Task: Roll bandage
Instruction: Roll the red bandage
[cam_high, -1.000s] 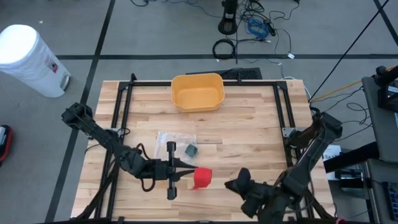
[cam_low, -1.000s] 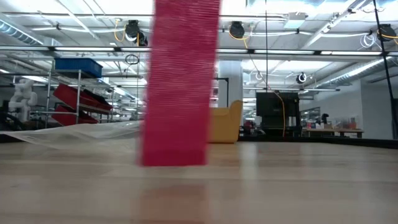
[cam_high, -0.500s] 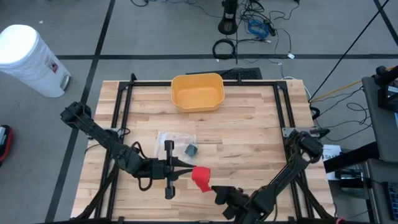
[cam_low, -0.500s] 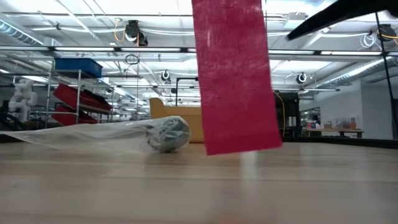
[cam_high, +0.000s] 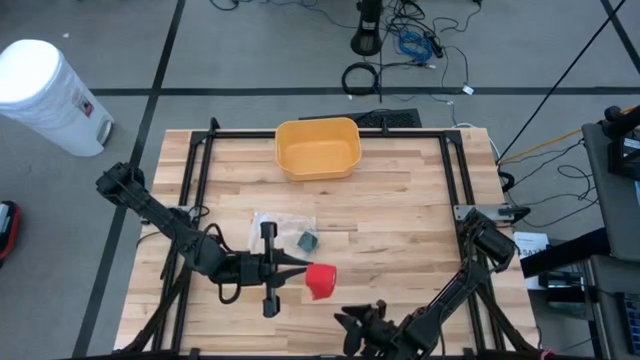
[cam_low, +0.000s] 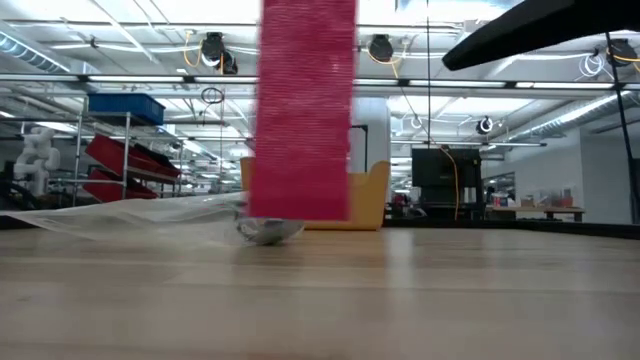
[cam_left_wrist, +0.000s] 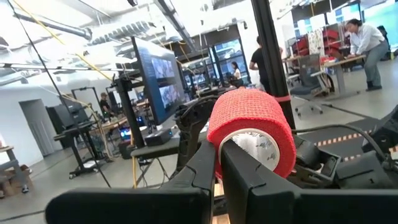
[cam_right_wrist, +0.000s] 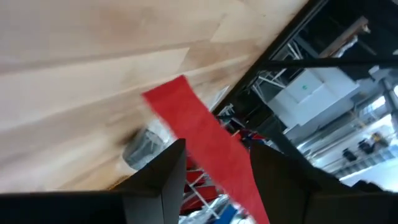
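The left claw (cam_high: 296, 272) pinches the core of a red bandage roll (cam_high: 320, 281), holding it high above the near-centre of the wooden worktop (cam_high: 400, 210). The right claw (cam_high: 350, 330), fingers partly open, hovers at the near edge. A clear plastic wrapper (cam_high: 280, 224) and yellow bin (cam_high: 318, 148) lie farther back.

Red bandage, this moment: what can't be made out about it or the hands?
- High view: the right hand is too small and dark to read.
- Low view: the bandage strip runs off the top edge; its holder is unseen.
- Left wrist view: the roll hides part of the room behind.
- Right wrist view: the strip's far end leaves the frame.
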